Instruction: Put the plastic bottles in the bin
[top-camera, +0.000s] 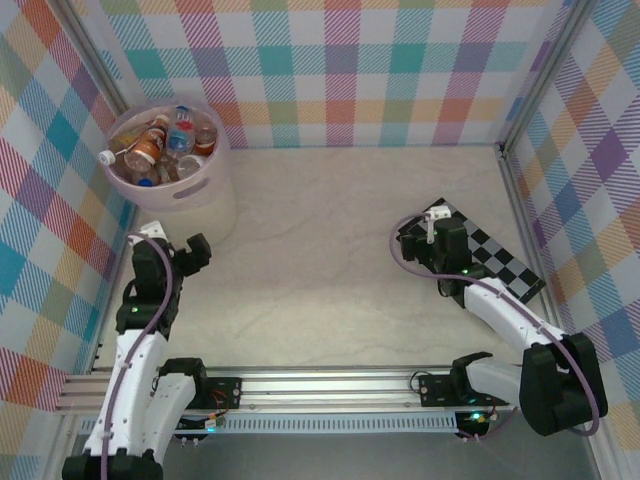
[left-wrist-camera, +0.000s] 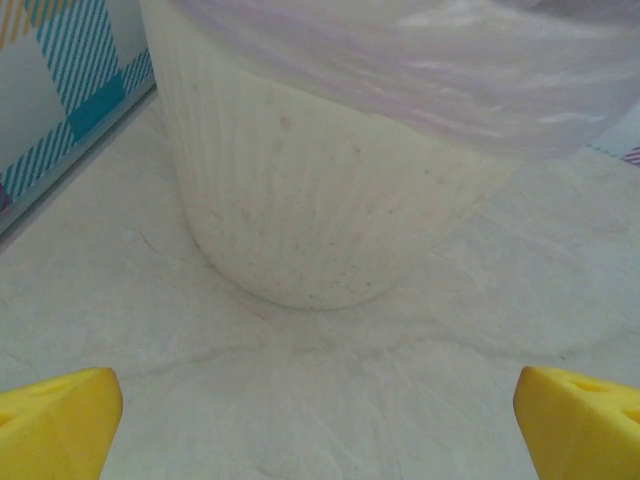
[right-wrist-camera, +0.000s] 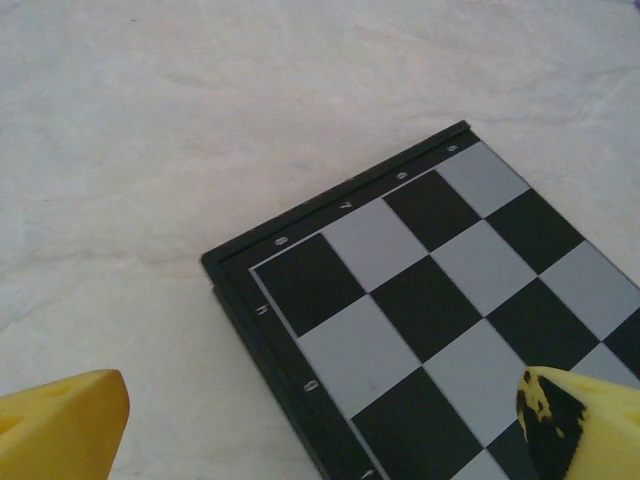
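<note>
Tabletop (top-camera: 330, 250): upright bin (top-camera: 208, 196), bottles (top-camera: 165, 145) askew

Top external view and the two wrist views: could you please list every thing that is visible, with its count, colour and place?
bin: one, translucent pale pink, far left corner of the table
plastic bottles: roughly ten, exact count unclear; clear and brown, with red, white or blue caps and labels; inside the bin
chessboard: one, black and grey squares, right side of the table
table: one, pale marbled cream
walls: three, multicoloured plaid, around the table
rail: one, silver, near edge
arms: two, white and black, bases at the near edge
left end effector: one, yellow fingertips, open, facing the bin's base
right end effector: one, yellow fingertips, open, above the chessboard's corner
</note>
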